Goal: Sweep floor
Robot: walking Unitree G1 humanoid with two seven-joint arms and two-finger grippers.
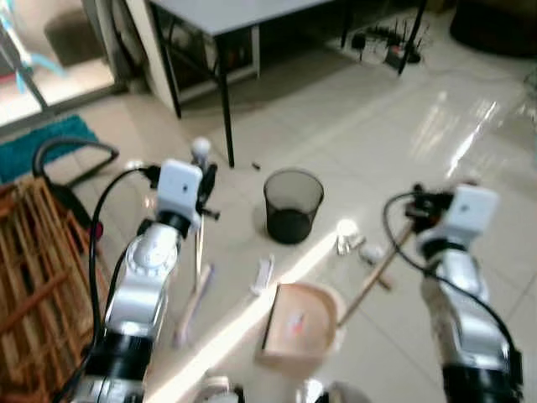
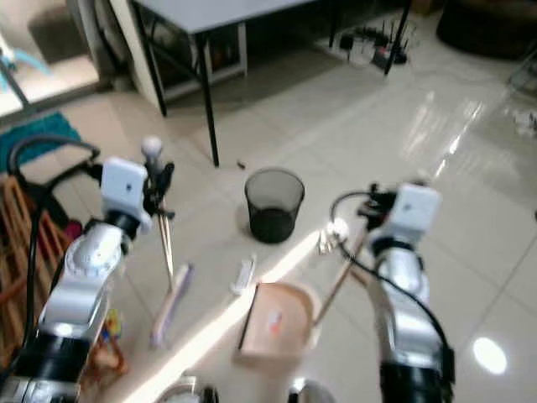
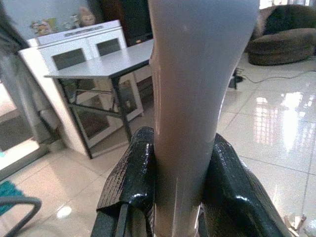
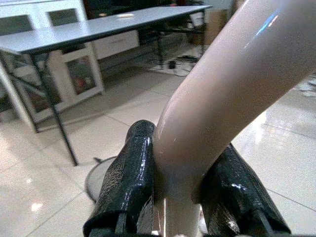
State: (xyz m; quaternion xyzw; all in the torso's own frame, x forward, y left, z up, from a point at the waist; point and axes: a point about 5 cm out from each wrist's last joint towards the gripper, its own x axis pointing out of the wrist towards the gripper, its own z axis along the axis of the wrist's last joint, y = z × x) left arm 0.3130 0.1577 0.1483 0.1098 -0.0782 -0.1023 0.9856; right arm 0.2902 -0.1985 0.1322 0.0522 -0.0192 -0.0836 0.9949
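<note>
My left gripper (image 1: 204,189) is shut on the pale handle of a broom (image 3: 192,98), which stands nearly upright. The broom's head (image 1: 189,306) rests on the tile floor. The black fingers (image 3: 129,187) press on both sides of the handle. My right gripper (image 1: 417,210) is shut on the long handle of a beige dustpan (image 1: 302,332) that lies on the floor between my arms. In the right wrist view the curved dustpan handle (image 4: 222,98) sits between the fingers (image 4: 127,182). A white scrap (image 1: 263,275) and crumpled white litter (image 1: 351,239) lie near the pan.
A black mesh bin (image 1: 293,206) stands just beyond the dustpan. Behind it is a grey table (image 1: 243,13) with black legs. A wooden rack (image 1: 33,269) and a black tube frame (image 1: 75,151) are at my left, with a teal mat (image 1: 42,143) beyond. Cables (image 1: 390,42) lie far back.
</note>
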